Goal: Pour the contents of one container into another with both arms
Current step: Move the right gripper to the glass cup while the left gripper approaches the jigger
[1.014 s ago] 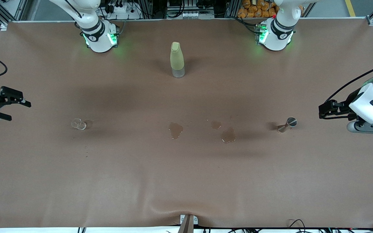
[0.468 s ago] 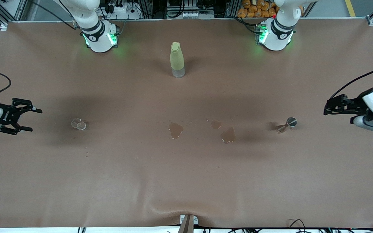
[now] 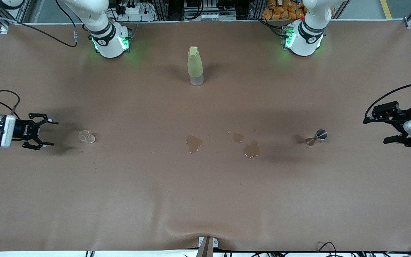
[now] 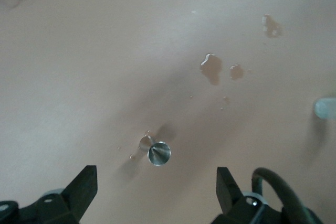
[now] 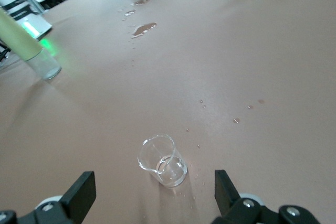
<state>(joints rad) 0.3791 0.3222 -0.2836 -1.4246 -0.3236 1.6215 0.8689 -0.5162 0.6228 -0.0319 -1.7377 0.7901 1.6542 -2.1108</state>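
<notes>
From the front, the small glass beaker [image 3: 86,136] stands toward the right arm's end of the table, the metal measuring cup [image 3: 316,137] toward the left arm's, puddles [image 3: 193,143] between them. Right gripper [image 3: 43,135] hangs just beside the beaker, left gripper [image 3: 384,123] well away from the cup — both spread, empty.

Left wrist view: the cup [image 4: 156,152] looks light, waisted — probably best pinched at its middle.

Right wrist view: the beaker [image 5: 163,161] looks fragile and slippery; grip its wall gently.

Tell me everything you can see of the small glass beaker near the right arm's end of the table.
The glass beaker is small, clear and looks empty, with a pouring lip on its rim. It stands upright on the brown table cover, toward the right arm's end. Small droplets dot the cover around it. Nothing touches it; the right end effector is open just beside it, pointing at it.
</notes>
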